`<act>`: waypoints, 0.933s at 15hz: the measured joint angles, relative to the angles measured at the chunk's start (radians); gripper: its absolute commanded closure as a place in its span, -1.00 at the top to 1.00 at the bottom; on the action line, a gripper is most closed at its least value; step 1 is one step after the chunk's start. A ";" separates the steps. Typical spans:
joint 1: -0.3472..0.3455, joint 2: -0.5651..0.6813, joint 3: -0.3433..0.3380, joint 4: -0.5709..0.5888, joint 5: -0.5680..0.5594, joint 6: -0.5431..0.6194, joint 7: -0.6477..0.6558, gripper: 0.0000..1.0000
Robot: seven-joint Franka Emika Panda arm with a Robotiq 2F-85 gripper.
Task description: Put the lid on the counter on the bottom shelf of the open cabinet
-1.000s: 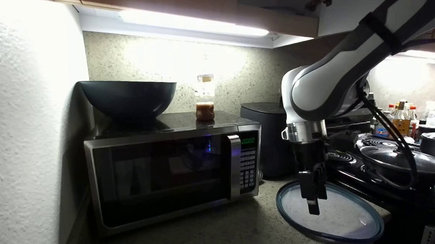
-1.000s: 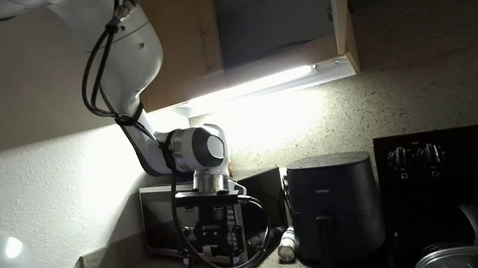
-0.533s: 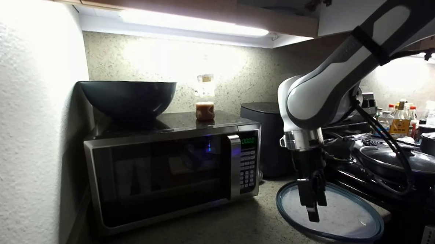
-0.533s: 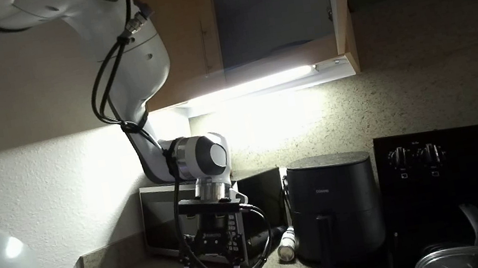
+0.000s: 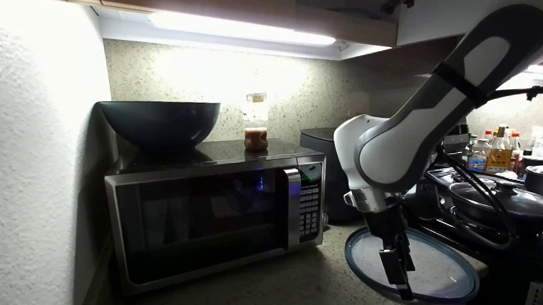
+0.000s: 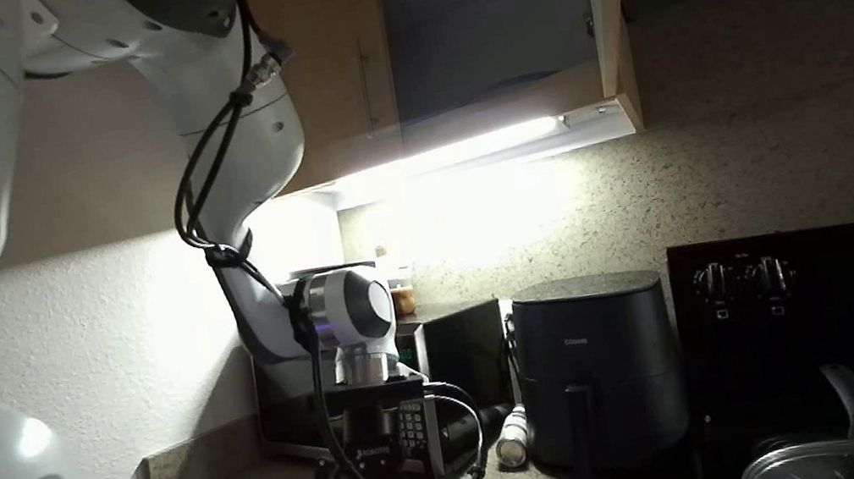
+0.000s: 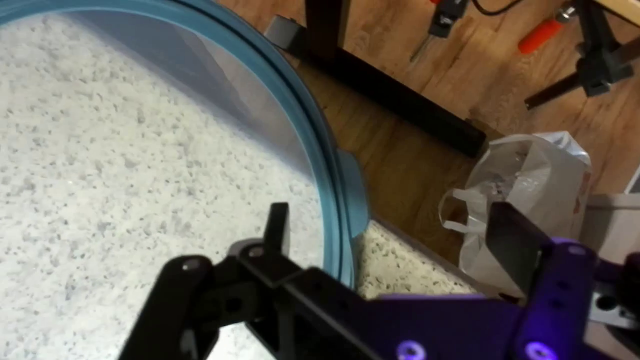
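The claw (image 7: 391, 225) gapes wide at the edge of the lid (image 5: 437, 264) on the tabletop (image 5: 304, 279); whether they touch, I can't tell from here.

The lid (image 5: 434, 264) looks smooth and glassy, plastic-rimmed; under it, matt stone-look counter (image 5: 300, 284); near it, glossy, metal-edged microwave (image 5: 210, 219).
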 measured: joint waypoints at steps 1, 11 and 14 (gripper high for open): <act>0.006 0.006 -0.002 -0.008 -0.062 -0.005 0.041 1.00; 0.020 0.015 -0.004 -0.030 -0.221 -0.022 0.208 1.00; 0.024 0.040 -0.004 -0.027 -0.242 0.048 0.259 1.00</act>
